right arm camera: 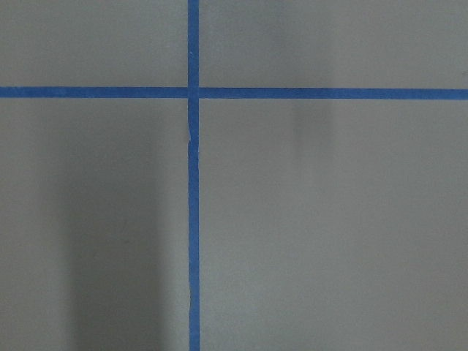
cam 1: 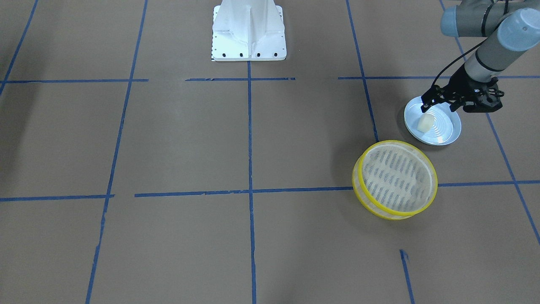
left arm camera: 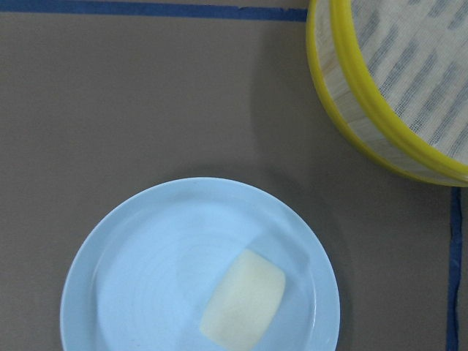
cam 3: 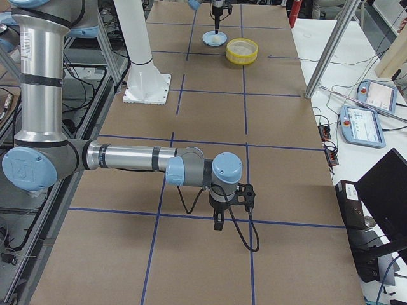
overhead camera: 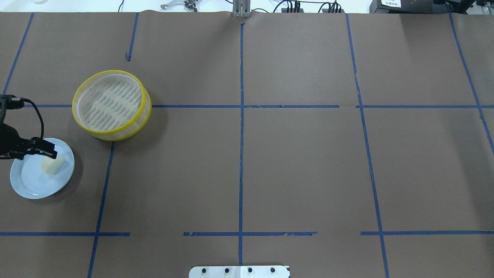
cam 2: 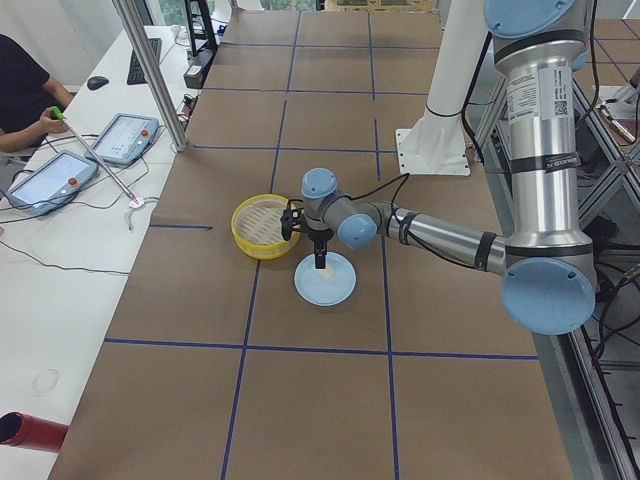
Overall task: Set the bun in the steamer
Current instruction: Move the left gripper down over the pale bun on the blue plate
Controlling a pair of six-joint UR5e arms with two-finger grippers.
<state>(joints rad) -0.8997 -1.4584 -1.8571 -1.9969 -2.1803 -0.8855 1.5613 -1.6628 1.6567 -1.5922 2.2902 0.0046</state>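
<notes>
Right, you have one bun (cam 1: pixel 425 122), one steamer (cam 1: pixel 396 177), one plate (cam 1: pixel 443 131) and two grippers. The bun, a small cream-white block that is rounded, smooth and matte, lies on the pale blue plate, near the steamer but outside it. The left gripper (cam 1: pixel 426 106) hangs over the plate, the right gripper (cam 3: pixel 218 222) well apart — the left is spread wide open; whether the right is spread, you cannot tell

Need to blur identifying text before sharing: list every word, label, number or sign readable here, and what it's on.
Nothing reads clearly.
White label on the left arm's upright link: too small to read.
Sticker on a black box beyond the table's far edge: blurred.
Tablet screens on the side desk: unreadable.
The bun, plate and steamer carry no text.
</notes>
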